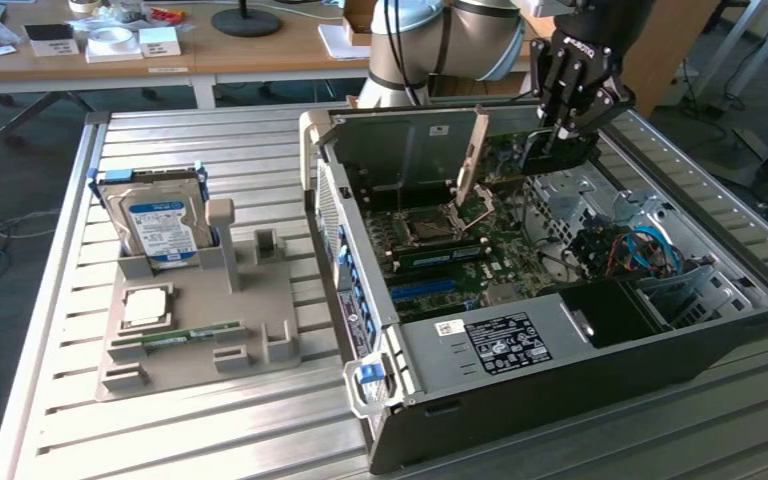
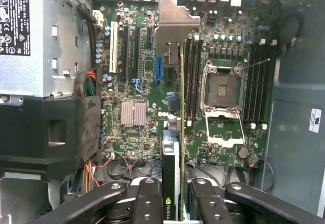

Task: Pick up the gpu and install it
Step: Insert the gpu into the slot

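Observation:
The gpu [image 1: 554,152] is a dark card hanging on edge above the motherboard, at the far side of the open computer case [image 1: 531,350]. My gripper [image 1: 560,130] is shut on it from above. In the wrist view the gpu [image 2: 172,148] shows edge-on, with its pale metal bracket [image 2: 175,23] at the far end and a logo near my fingers [image 2: 147,198]. The gripper [image 2: 175,196] clamps the card on both sides. It hovers over the board between the blue slot [image 2: 159,69] and the memory slots [image 2: 192,76], clear of them.
An open CPU socket [image 2: 223,89] and a silver heatsink [image 2: 133,113] sit on the motherboard. A grey drive cage [image 2: 40,36] and cables flank one side. On the table at the exterior view's left, a grey fixture [image 1: 184,330] holds a hard drive [image 1: 157,215], a CPU [image 1: 144,303] and a memory stick [image 1: 177,338].

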You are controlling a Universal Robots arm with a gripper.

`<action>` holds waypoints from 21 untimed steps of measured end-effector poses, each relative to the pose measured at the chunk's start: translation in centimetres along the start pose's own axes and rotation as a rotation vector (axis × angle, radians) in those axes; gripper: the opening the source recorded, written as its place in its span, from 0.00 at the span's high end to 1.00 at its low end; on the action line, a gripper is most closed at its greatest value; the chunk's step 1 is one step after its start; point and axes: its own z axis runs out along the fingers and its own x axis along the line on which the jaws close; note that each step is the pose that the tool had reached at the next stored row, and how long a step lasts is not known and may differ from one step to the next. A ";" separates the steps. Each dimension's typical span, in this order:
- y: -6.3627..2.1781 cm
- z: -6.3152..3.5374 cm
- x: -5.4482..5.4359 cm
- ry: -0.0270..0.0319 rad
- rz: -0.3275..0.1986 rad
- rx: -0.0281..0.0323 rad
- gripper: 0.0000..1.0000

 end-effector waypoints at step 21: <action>0.06 0.77 0.0 -0.0001 0.000 0.0013 0.73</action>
